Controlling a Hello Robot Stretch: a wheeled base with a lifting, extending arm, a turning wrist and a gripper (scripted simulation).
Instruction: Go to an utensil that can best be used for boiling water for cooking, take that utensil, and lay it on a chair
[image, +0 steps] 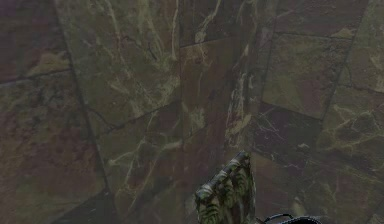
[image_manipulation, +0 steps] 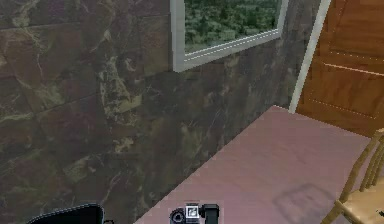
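Note:
At the arm side view's bottom edge, just right of the middle, the gripper (image_manipulation: 196, 213) shows as a white marked square with a dark body beside it. I cannot make out its far end, so I cannot tell whether it holds anything. Pale wooden chair parts (image_manipulation: 366, 188) reach in at the arm side view's lower right, standing on the pinkish floor (image_manipulation: 290, 160). A dark rounded shape (image_manipulation: 62, 214) lies at the bottom left edge; what it is cannot be told.
A dark marbled stone wall (image: 130, 90) stands close ahead and folds into a corner. A green leaf-patterned object (image: 226, 190) rises at the forward view's bottom. The arm side view has the same stone wall (image_manipulation: 90, 110), a white-framed window (image_manipulation: 228, 30) and a wooden door (image_manipulation: 350, 70).

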